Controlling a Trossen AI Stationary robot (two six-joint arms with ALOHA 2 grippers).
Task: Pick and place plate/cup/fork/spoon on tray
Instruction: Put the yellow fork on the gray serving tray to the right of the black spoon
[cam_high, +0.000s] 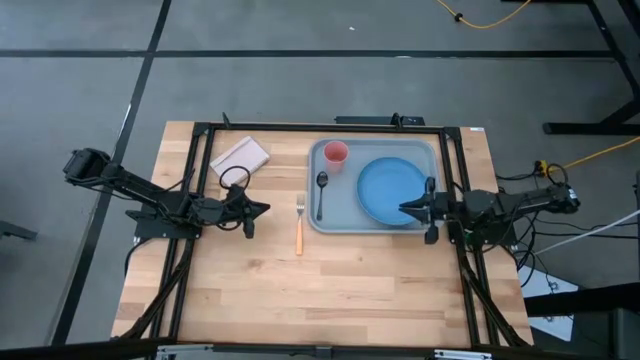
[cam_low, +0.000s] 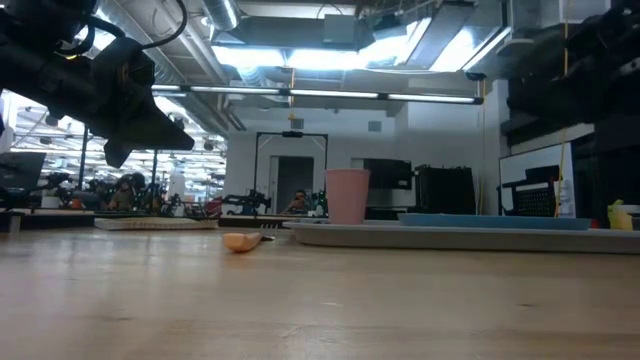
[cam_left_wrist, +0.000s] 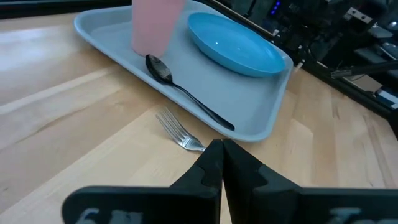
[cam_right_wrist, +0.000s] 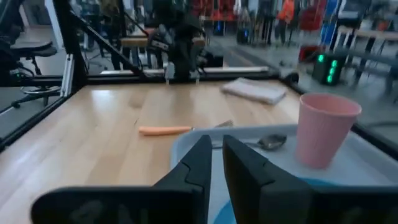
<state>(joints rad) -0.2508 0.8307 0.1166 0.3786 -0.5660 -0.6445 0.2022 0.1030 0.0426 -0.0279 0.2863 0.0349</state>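
The grey-blue tray (cam_high: 375, 222) lies right of the table's middle. On it rest the blue plate (cam_high: 388, 190), the pink cup (cam_high: 336, 152), upright in the far left corner, and the dark spoon (cam_high: 321, 192), flat along the left side. The orange-handled fork (cam_high: 299, 225) lies flat on the table just left of the tray, tines (cam_left_wrist: 176, 129) toward the far edge. My left gripper (cam_high: 265, 209) hovers shut left of the fork, pointing at it (cam_left_wrist: 221, 149). My right gripper (cam_high: 403, 209) hangs over the plate's right edge, slightly open (cam_right_wrist: 216, 146) and holding nothing.
A small pale flat rectangle (cam_high: 240, 155) lies at the far left of the table, behind my left gripper. A black frame (cam_high: 300, 127) borders the far and side edges. Bare wood stretches across the near half of the table (cam_high: 320, 290).
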